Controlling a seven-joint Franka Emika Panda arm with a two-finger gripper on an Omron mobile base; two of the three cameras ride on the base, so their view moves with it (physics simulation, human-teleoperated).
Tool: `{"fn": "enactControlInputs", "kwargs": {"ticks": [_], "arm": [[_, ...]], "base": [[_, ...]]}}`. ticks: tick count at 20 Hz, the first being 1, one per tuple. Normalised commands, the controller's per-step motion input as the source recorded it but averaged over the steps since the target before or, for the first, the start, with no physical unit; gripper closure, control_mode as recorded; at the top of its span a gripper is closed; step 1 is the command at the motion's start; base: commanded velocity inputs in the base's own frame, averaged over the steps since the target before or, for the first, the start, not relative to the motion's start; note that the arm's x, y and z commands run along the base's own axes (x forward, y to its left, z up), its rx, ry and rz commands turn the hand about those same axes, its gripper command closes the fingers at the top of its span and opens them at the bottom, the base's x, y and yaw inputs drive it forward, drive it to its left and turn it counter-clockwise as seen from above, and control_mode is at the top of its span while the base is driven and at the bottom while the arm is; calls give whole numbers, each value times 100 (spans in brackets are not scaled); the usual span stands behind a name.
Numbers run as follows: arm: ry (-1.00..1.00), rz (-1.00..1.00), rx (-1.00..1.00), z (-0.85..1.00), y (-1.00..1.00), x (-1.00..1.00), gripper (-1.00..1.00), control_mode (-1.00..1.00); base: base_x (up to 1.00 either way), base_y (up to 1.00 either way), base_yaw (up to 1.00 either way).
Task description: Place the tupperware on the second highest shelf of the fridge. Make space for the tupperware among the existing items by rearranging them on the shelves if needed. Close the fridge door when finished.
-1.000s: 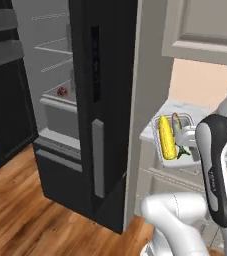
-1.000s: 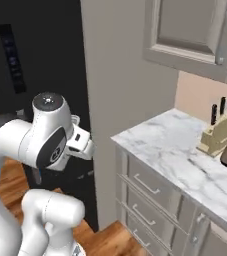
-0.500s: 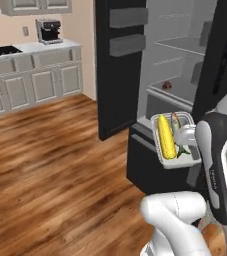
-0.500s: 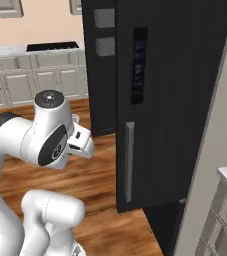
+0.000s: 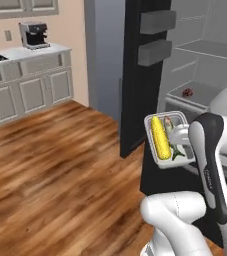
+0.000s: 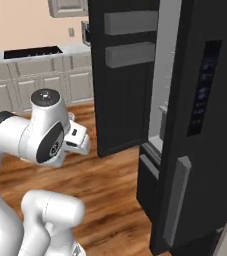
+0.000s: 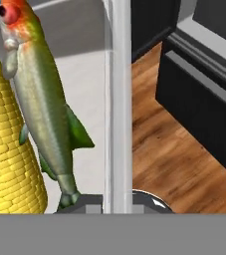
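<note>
The pincer (image 5: 181, 136) gripped the tupperware (image 5: 166, 138) by its rim, the container extending toward nine o'clock from it, before the open fridge (image 5: 195, 75).

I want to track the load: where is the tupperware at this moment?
In the left base view the tupperware is held up at the arm's end, right of centre, in front of the open fridge.

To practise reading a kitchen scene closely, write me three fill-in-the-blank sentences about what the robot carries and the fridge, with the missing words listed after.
1. The pincer is shut on the ____, held up in front of the arm.
2. Inside the tupperware, beside the green fish, lies a yellow ____.
3. The door of the fridge stands ____.

Missing words: tupperware; corn cob; open
</note>
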Motion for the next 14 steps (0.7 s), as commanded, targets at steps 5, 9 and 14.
{"fn": "enactControlInputs", "kwargs": {"ticks": [5,9,14], "arm": [[0,0,0,0,0,0,100,100],[0,0,0,0,0,0,100,100],[0,0,0,0,0,0,100,100]], "base": [[42,28,-71],[33,41,-62],[31,58,-44]]}}
